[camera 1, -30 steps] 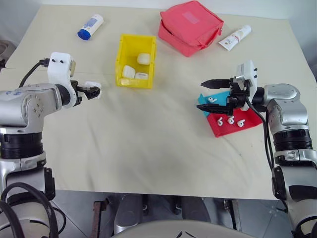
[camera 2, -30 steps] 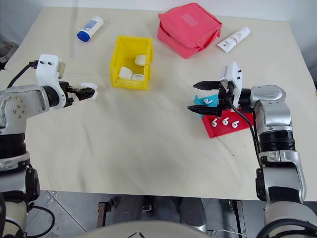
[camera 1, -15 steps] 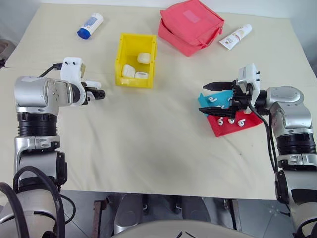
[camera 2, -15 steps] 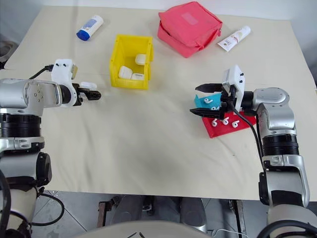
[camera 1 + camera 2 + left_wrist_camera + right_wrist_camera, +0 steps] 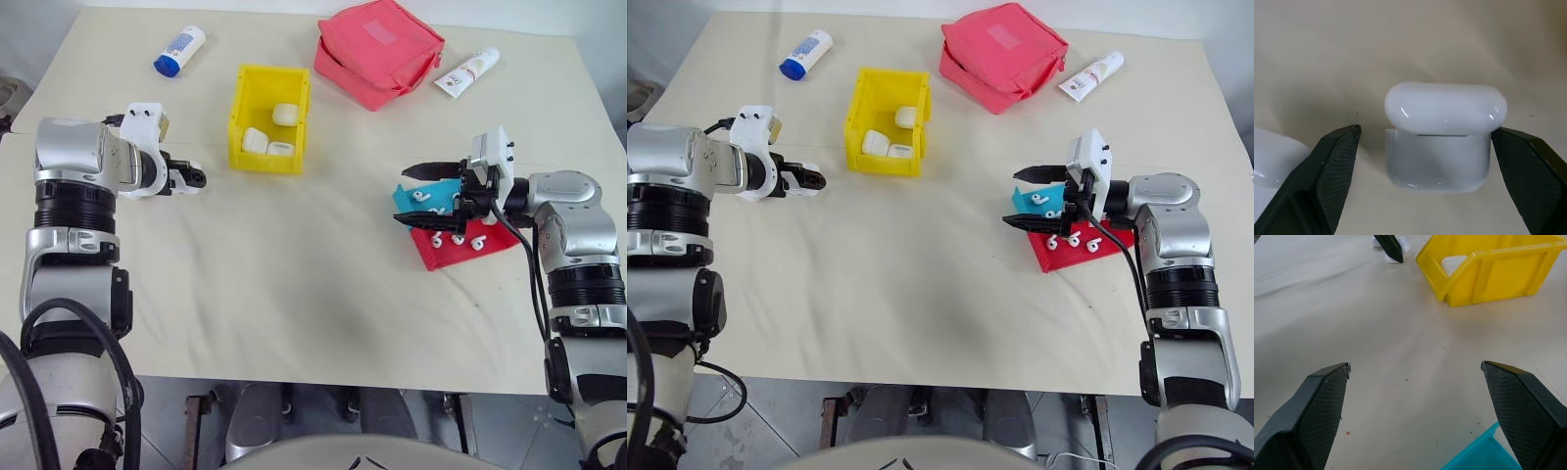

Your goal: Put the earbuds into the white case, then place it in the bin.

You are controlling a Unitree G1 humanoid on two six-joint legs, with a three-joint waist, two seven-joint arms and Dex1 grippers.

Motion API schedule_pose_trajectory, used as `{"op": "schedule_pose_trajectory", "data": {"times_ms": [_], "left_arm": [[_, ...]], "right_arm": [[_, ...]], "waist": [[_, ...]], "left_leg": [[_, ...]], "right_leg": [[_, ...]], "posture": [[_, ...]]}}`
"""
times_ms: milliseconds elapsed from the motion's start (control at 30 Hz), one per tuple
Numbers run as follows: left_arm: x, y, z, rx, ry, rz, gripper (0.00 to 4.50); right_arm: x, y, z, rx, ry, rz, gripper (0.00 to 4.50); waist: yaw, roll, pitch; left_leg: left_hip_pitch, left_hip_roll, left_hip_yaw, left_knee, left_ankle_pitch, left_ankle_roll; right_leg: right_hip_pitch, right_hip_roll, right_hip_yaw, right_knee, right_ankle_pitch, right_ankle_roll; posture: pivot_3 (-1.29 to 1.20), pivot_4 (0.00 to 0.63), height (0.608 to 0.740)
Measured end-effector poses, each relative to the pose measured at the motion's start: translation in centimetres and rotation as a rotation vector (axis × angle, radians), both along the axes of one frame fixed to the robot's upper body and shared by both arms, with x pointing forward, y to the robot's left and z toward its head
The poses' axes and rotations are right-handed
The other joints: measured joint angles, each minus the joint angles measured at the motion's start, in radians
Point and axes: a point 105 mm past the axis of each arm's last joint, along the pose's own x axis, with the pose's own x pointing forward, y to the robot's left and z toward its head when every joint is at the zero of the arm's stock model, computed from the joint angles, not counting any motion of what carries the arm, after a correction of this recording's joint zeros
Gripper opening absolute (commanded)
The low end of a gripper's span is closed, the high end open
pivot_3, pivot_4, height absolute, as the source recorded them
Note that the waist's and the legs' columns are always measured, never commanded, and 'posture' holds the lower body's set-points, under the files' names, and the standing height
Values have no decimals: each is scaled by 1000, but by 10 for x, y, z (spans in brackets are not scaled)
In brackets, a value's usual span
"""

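Head views: cream bench (image 5: 294,294). The yellow bin (image 5: 268,119) sits toward the far left-centre with three white cases (image 5: 266,143) inside. Beyond it lie a white bottle with blue cap (image 5: 178,51), a red fabric pouch (image 5: 377,54) and a white tube (image 5: 466,72). The left gripper (image 5: 191,178) is on the left, near the bin's left side, fingers apart, tips down at the bench around a small white case (image 5: 795,168), mostly hidden behind the gripper. The right gripper (image 5: 419,195) hovers over a teal tray (image 5: 409,201) and a red tray (image 5: 460,253), fingers wide apart, nothing between them. Several earbuds (image 5: 457,238) lie on the red tray, a few more on the teal one.

Left wrist view: the white case (image 5: 1442,134) stands on the bench between the two spread black fingers (image 5: 1327,181), lid hinged open and tipped up over the base. One finger looks at or very near the case's edge, the other clearly apart from it. Whether earbuds are inside, cannot tell. A second white case (image 5: 1273,166) shows at the edge beside one finger.

Right wrist view: open fingers (image 5: 1312,416) frame bare bench, the yellow bin (image 5: 1488,269) further off, the teal tray corner (image 5: 1484,455) close by, and the left gripper's black tip (image 5: 1389,247) with a bit of white case by it.
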Motion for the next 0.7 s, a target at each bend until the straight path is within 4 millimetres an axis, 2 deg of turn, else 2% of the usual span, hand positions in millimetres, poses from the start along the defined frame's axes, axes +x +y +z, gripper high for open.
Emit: {"op": "schedule_pose_trajectory", "data": {"times_ms": [367, 700], "left_arm": [[1, -9, 1, 21, 67, -12, 4486], [-1, -9, 1, 16, 87, -16, 4486]], "right_arm": [[1, 0, 0, 1, -2, -9, 4500], [2, -1, -4, 7, 7, -30, 4500]], "waist": [[-1, 0, 0], [-3, 0, 0]], "left_leg": [[0, 0, 1, 0, 0, 0], [0, 0, 1, 0, 0, 0]], "right_leg": [[-1, -1, 0, 1, 0, 0], [-2, -1, 0, 4, 0, 0]], "posture": [[0, 150, 740], [0, 150, 740]]}}
